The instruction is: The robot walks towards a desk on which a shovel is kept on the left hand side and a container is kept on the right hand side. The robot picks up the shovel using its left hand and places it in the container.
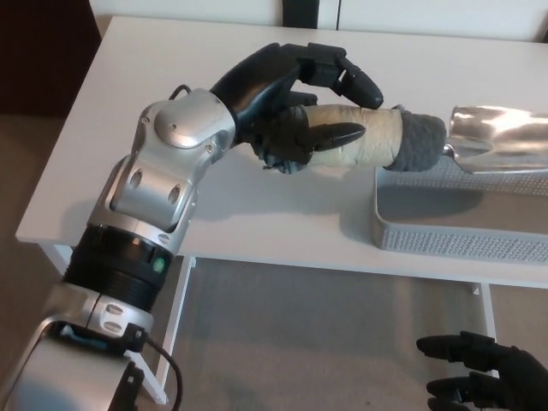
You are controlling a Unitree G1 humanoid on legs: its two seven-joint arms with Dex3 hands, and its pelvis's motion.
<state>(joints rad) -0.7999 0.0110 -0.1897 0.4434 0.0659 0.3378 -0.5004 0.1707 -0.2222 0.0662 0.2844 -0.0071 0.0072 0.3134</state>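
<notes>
My left hand [295, 98] is shut on the shovel's beige wrapped handle [364, 137], holding it level above the white desk [128, 128]. The shovel's grey collar [419, 145] and shiny metal blade [501, 137] reach to the right, with the blade over the white mesh container [445, 231] at the desk's right front. The blade hangs above the container's rim, not touching it as far as I can tell. My right hand [479, 381] shows low at the bottom right, below the desk edge, fingers apart and empty.
The desk's front edge runs across the middle of the view, with white legs [175, 317] and grey carpet [325, 342] below. A dark panel [38, 56] stands at the far left beside the desk.
</notes>
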